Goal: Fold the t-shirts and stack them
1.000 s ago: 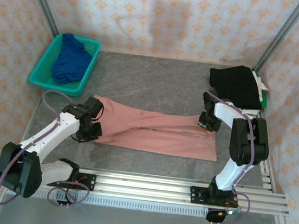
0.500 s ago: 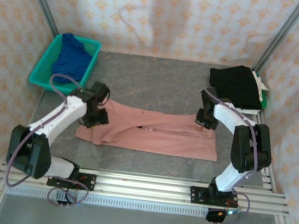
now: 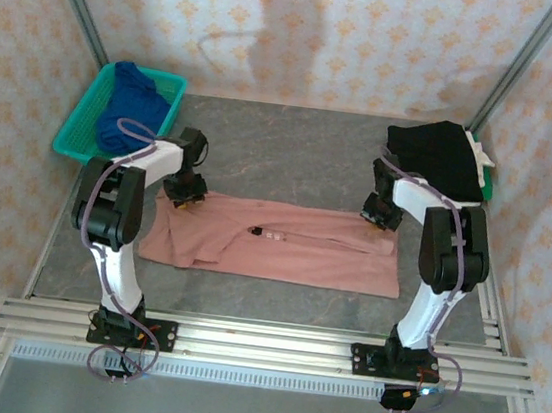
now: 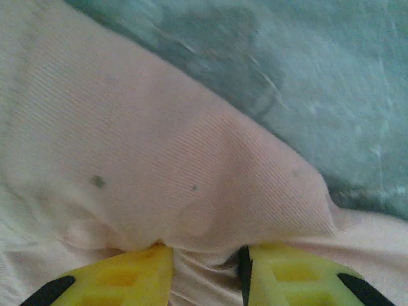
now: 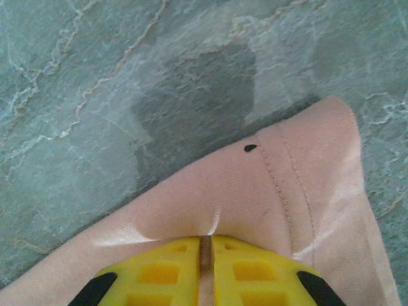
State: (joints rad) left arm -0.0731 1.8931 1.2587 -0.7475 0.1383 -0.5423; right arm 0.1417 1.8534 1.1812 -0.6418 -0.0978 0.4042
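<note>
The pink t-shirt (image 3: 280,252) lies across the middle of the table (image 3: 282,157) as a long, flattish band running left to right, its small print (image 3: 265,233) facing up near the middle. It looks narrowed lengthwise, so I judge its folding to be under way but not finished: it is far too long for a stack and its left end is rumpled. The left gripper (image 3: 185,195) sits on the band's far-left corner. In the left wrist view its yellow fingers (image 4: 115,280) stand somewhat apart with a ridge of pink cloth rising into the gap, and I cannot tell whether they are pinching that cloth or merely straddling it. The right gripper (image 3: 380,217) is at the far-right corner. In the right wrist view its fingers are pressed together on a thin fold of the hem, clamped on the pink cloth, which tents up towards them. The black t-shirt (image 3: 435,158) rests at the far right of the table as a compact, squared bundle, so it appears already folded and marks where the stack is likely to grow. The blue t-shirt (image 3: 126,113) is heaped, crumpled, in the teal basket (image 3: 100,159) at the far left, apparently untouched. By my reckoning roughly a third of the job is complete: the pink tee needs its crosswise folds and a place on the black one, and the blue tee needs everything.
</note>
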